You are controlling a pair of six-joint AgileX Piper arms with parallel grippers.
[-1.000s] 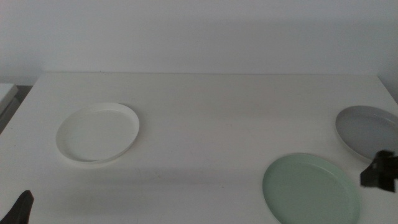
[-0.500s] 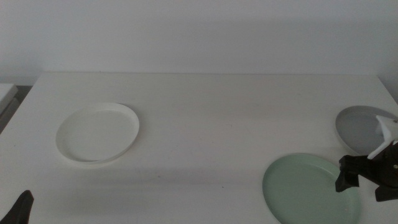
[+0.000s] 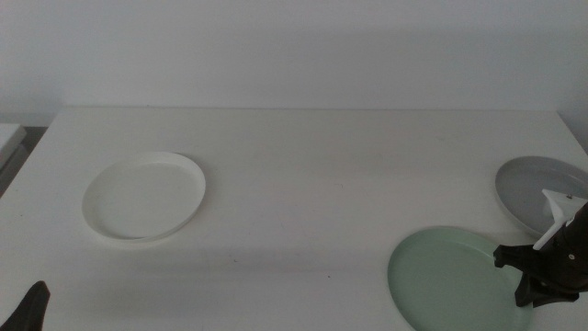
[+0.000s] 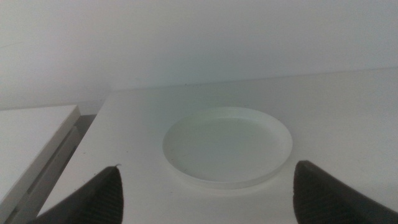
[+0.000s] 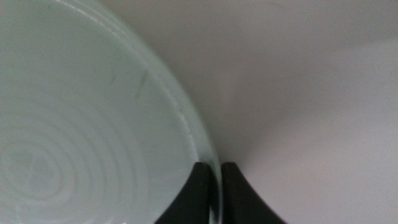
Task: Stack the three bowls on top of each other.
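Observation:
The pale green bowl [image 3: 450, 280] lies at the front right of the table. My right gripper [image 3: 520, 276] is at its right rim. In the right wrist view the two jaws of the right gripper [image 5: 215, 190] stand close together, with the rim of the green bowl [image 5: 81, 124] pinched between them. Just behind, at the right edge, sits the grey bowl [image 3: 536, 188]. On the left is the white bowl [image 3: 144, 195], alone. My left gripper [image 3: 33, 308] waits at the front left corner, open, with the white bowl [image 4: 227, 146] ahead of its left gripper [image 4: 217, 194] jaws.
The white table [image 3: 312, 165] ends at a pale wall at the back. A white ledge [image 4: 31, 134] lies beyond the table's left edge. The grey and green bowls sit close together near the right edge.
My right gripper came in from the right edge, moved left and down, and closed on the green bowl's right rim. The left arm and all three bowls stayed put.

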